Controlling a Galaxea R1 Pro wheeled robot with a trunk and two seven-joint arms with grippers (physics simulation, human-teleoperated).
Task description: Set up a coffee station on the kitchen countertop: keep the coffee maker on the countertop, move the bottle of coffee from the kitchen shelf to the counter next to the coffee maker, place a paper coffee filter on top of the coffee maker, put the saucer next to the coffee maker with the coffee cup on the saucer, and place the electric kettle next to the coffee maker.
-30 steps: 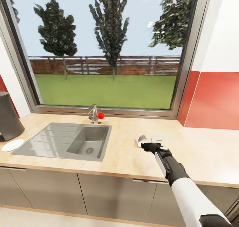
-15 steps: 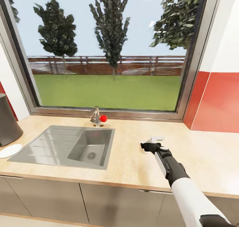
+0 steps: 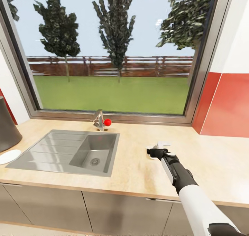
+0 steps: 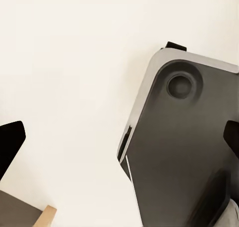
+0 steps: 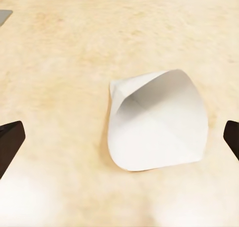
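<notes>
A white paper coffee filter (image 5: 157, 125) lies curled open on the beige countertop (image 5: 59, 62). My right gripper (image 5: 121, 140) hovers right over it, open, one dark fingertip on each side and nothing held. In the head view the right gripper (image 3: 156, 151) sits right of the sink and covers most of the filter (image 3: 163, 143). At the far left stands a dark grey tapered appliance (image 3: 7, 129), cut off by the picture's edge; I cannot tell whether it is the kettle or the coffee maker. A white saucer (image 3: 8, 156) lies in front of it. My left gripper (image 4: 121, 140) is open and holds nothing.
A steel sink (image 3: 69, 151) with a drainboard is set into the counter, its faucet (image 3: 99, 120) bearing a red knob. A large window (image 3: 114, 56) spans the back wall and red panels (image 3: 224, 104) stand at the right. Bare countertop (image 3: 214, 160) stretches to the right.
The whole view has shifted a little, so the sink looks slightly larger. The right gripper now covers more of the filter than a second ago.
</notes>
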